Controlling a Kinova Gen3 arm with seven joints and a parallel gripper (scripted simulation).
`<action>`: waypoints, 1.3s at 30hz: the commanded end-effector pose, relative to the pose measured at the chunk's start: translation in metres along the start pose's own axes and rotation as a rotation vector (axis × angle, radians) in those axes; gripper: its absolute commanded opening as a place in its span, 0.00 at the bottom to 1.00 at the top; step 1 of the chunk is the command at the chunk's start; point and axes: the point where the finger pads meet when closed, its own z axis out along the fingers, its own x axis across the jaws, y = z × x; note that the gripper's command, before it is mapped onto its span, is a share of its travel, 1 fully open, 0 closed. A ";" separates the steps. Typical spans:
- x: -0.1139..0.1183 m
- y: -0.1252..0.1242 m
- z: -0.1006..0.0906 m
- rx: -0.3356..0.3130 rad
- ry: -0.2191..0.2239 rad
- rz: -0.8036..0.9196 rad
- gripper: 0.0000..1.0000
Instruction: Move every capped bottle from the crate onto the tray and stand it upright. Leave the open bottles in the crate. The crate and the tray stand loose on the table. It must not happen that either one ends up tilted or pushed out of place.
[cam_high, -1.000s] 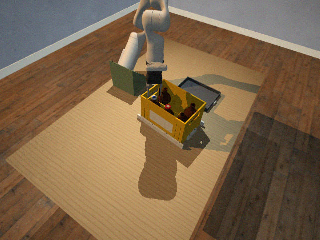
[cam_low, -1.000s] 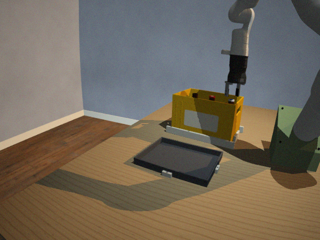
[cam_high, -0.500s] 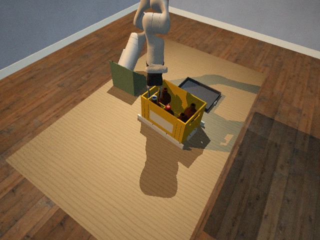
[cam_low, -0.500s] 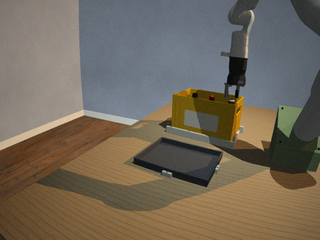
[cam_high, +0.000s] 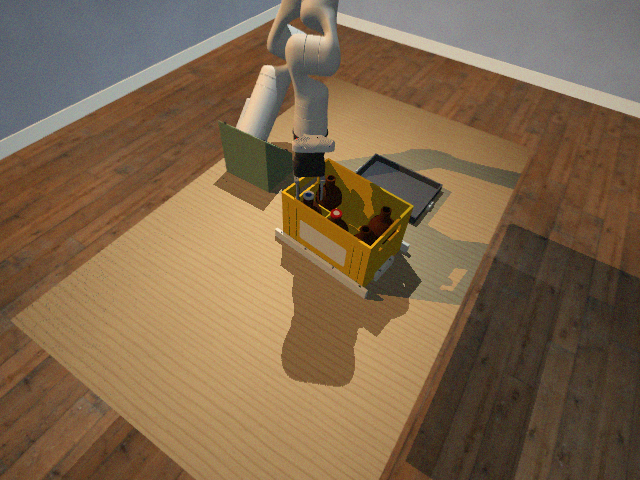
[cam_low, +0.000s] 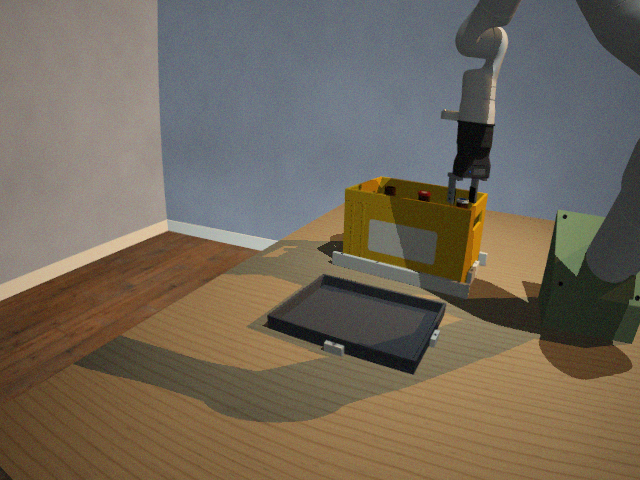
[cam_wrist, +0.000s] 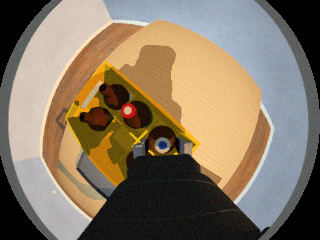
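Straddling the blue-capped bottle (cam_high: 308, 196) in the crate (cam_high: 330, 248), the hand (cam_high: 309, 194) gapes fully open, gripping nothing

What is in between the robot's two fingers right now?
The blue-capped bottle. The wrist view shows its cap in the gap of the open gripper, down in the yellow crate. The fingers haven't closed on it.

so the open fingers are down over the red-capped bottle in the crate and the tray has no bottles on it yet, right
Not quite: the open fingers straddle the blue-capped bottle, not the red-capped bottle, which stands one cell over. The wrist view shows the blue cap centred between them. They are in the crate, and the tray has no bottles on it yet.
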 end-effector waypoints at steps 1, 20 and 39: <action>0.000 0.001 0.004 -0.004 0.000 0.001 1.00; 0.001 0.002 0.020 -0.004 0.000 0.001 1.00; 0.001 0.002 0.023 -0.003 0.000 0.000 0.00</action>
